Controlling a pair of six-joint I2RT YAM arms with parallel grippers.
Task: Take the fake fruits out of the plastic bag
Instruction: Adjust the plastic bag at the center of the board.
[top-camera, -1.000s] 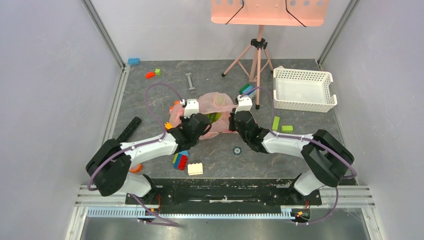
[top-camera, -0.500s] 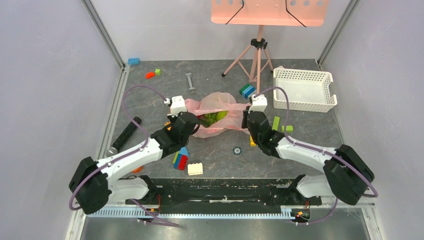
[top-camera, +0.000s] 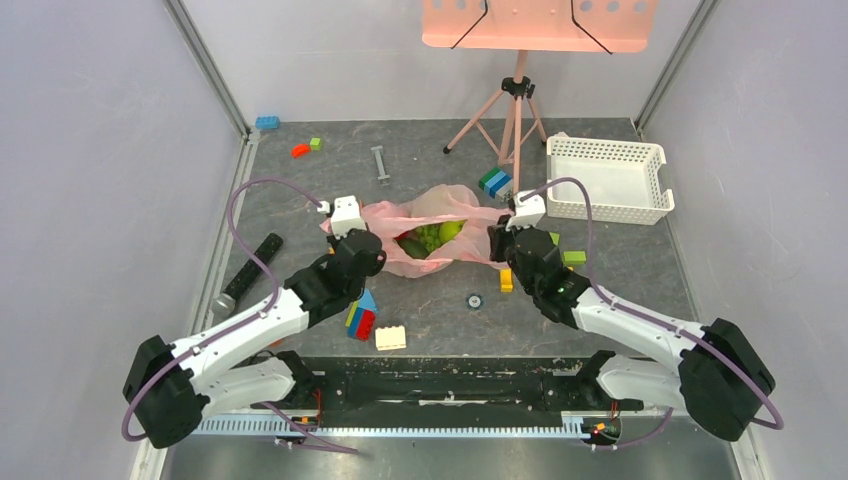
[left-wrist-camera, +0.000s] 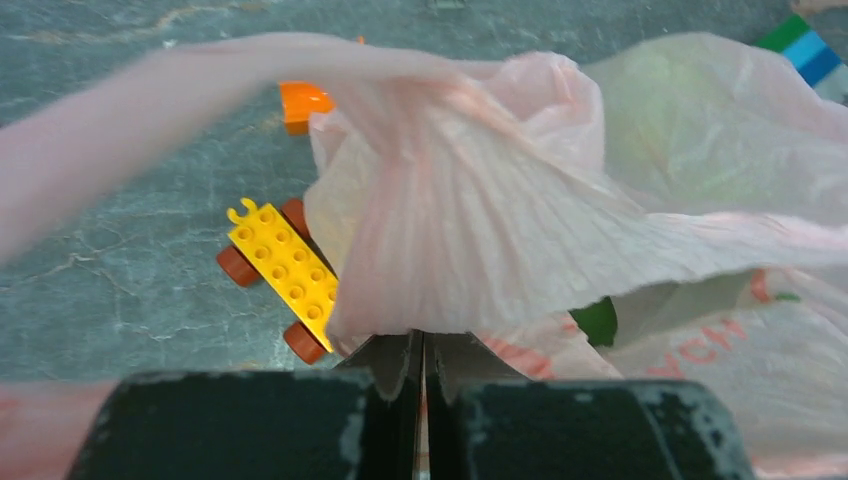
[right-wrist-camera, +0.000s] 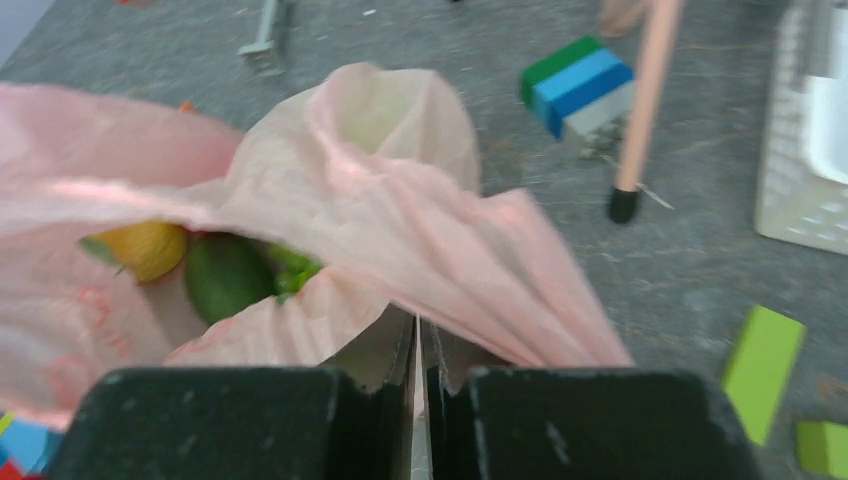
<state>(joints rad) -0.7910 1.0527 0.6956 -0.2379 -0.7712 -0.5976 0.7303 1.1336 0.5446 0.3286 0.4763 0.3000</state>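
1. Our left fingers (left-wrist-camera: 418, 352) are clenched on the left edge of the plastic bag (top-camera: 447, 200), and our right fingers (right-wrist-camera: 417, 345) on its right edge.
2. We hold the two edges apart so the mouth gapes.
3. The bag lies mid-table, with the fake fruits (top-camera: 430, 238) inside it.
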